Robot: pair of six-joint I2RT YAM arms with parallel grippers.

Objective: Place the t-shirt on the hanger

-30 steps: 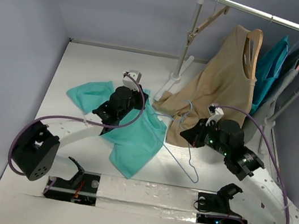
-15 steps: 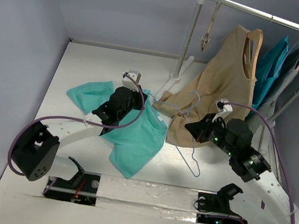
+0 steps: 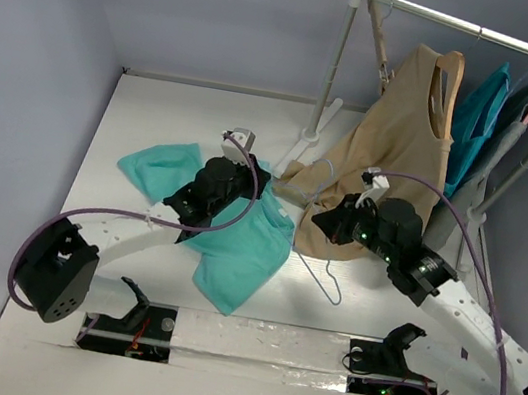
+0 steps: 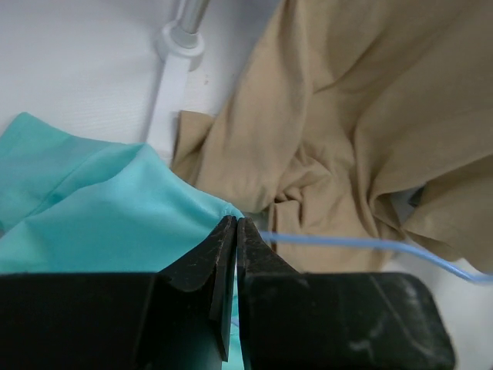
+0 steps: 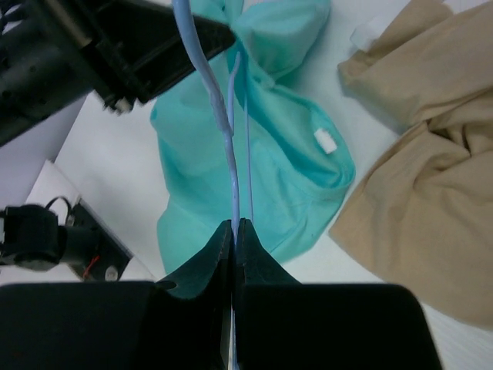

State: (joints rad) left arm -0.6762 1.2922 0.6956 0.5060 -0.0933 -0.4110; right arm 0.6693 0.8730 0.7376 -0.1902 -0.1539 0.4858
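Observation:
The turquoise t-shirt point(image 3: 235, 249) lies crumpled on the white table, one sleeve spread out to the left. My left gripper point(image 3: 255, 178) is at its upper right edge, with the jaws shut on the shirt's hem point(image 4: 208, 202). My right gripper point(image 3: 326, 218) is shut on the thin light-blue hanger point(image 3: 329, 281) and holds it tilted just right of the shirt, hook up. In the right wrist view the hanger wire point(image 5: 223, 116) runs forward from the jaws over the t-shirt point(image 5: 262, 177). In the left wrist view the wire point(image 4: 347, 243) passes just beyond my fingertips.
A white clothes rack point(image 3: 340, 58) stands at the back right, with its base foot point(image 3: 303, 143) near the shirt. On it hang a bare wooden hanger point(image 3: 382, 35), a tan sleeveless top point(image 3: 395, 138) that drapes onto the table, and a dark teal garment point(image 3: 475, 116).
My right gripper has carried the hanger left, closer to the t-shirt and my left gripper. The bare wooden hanger on the rail has swung. The left gripper has shifted slightly.

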